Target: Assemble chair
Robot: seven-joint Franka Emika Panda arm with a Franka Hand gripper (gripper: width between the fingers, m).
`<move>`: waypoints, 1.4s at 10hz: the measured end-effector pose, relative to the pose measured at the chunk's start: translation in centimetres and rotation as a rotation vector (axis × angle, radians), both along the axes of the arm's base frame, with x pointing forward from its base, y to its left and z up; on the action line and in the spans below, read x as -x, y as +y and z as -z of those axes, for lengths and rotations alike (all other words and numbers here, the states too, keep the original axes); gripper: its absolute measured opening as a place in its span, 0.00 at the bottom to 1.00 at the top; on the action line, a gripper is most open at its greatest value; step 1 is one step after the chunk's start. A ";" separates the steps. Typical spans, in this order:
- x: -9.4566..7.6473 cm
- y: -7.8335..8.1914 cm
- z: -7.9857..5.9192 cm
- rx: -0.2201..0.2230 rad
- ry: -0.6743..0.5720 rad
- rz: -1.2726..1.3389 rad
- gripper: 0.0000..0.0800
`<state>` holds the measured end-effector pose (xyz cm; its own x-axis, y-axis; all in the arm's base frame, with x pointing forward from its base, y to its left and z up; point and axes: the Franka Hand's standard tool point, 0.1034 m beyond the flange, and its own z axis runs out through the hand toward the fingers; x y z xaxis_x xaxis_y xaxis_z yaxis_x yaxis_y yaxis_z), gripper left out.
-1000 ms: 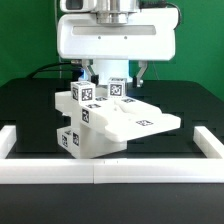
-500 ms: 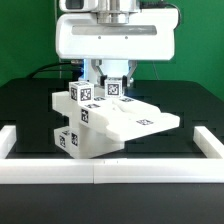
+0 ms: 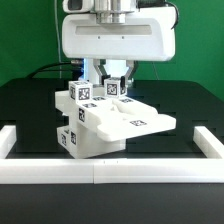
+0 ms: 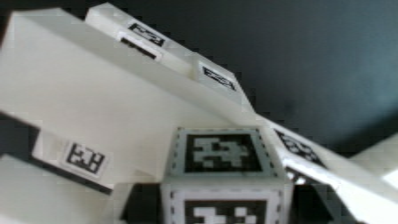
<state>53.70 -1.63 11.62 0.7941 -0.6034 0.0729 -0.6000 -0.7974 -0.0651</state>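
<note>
At centre frame in the exterior view, the gripper [image 3: 113,76] clamps the small tagged cube [image 3: 114,87] atop the chair [image 3: 105,120]; keep it upright, turning it to screw it in.

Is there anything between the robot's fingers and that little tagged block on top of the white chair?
Nothing visible. The fingers are closed right on the small tagged block, which sits on top of the chair. The wrist view shows that block close up, with no other thing in front of it.
</note>
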 end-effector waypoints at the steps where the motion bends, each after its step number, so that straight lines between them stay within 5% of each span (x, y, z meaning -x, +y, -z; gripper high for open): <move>1: 0.0 0.0 0.0 -0.009 -0.001 0.088 0.36; 14: -0.2 0.2 0.0 -0.128 0.004 0.994 0.36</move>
